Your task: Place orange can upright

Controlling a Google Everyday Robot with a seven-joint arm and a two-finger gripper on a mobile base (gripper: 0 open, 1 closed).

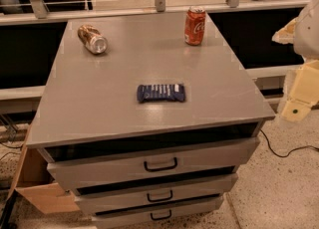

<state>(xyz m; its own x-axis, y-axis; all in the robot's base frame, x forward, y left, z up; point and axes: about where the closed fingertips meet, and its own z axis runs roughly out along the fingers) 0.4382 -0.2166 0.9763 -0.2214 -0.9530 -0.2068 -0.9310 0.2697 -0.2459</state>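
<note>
– As far as open room goes, how's that tabletop looking? And where's the orange can?

– Orange can's lying on its side in the back left corner, close to both the left and back edges, with its silver end turned toward the front. A red can stands upright near the back right corner, well apart from it. A blue snack packet lies flat around the middle. There's lots of bare grey surface between the three, and a wide strip along the front edge too.

– What about the arm?

– The arm only pokes in at the far right of the view. It's a white chunk off the tabletop's right side, not over the surface at all. The cream tool hangs below it, just beside the right edge and touching nothing. It's on the opposite side from the orange can, with the packet and the red can somewhere in between.

– Is the tool spread or pressed together?

– Spread, though the frame cuts off most of it.

– Anything else hard to see?

– I can't read the orange can's label from here. Under the tabletop are three drawers with dark handles, and the upper two look pulled out a little. What's inside them is just shadow.
</note>
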